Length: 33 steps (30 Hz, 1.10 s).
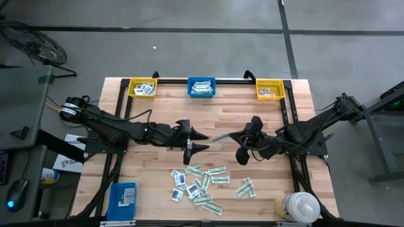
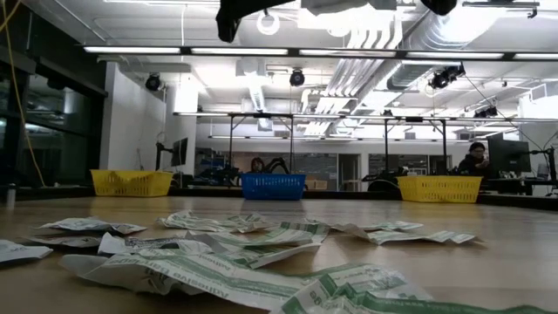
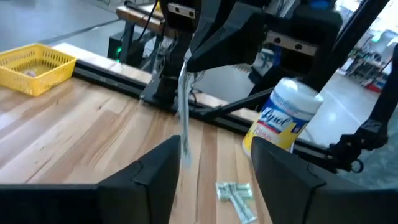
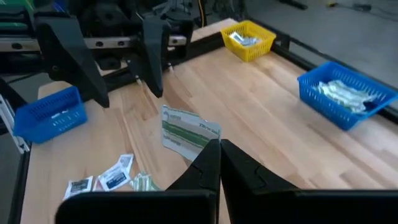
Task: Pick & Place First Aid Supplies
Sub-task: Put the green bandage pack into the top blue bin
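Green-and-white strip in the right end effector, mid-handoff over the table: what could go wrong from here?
1. The right end effector pinches the strip only by one end, so it may slip or twist out.
2. The left end effector stands open and apart from the strip; a misaligned move could knock it loose.
3. A dropped strip would fall back toward the packet pile, costing a re-pick.
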### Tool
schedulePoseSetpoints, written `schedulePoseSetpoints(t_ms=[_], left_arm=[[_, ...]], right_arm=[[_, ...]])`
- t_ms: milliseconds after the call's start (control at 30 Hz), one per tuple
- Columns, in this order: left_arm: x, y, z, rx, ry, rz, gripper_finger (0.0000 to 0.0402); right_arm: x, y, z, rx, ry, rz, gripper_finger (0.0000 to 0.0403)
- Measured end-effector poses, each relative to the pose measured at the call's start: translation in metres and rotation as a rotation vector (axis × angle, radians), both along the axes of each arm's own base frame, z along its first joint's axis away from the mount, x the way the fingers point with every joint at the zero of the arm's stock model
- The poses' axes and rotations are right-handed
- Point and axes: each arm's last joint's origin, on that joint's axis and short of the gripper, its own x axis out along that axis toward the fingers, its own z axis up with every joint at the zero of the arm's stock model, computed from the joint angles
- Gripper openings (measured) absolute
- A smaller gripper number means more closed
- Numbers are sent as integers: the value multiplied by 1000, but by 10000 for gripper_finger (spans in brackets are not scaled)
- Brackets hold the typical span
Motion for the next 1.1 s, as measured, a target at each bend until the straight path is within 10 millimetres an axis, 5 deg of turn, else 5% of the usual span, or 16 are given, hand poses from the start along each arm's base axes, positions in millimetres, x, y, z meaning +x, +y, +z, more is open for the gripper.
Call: schedulePoseSetpoints(t_ms=[433,1100], left_arm=[[0,1,7,-15,-72,48,202],[0,1,6,-3,-65,51,202]], right_arm=[[7,3,23,-73,-133,27,0],[5,4,18,24,-78,106,0]])
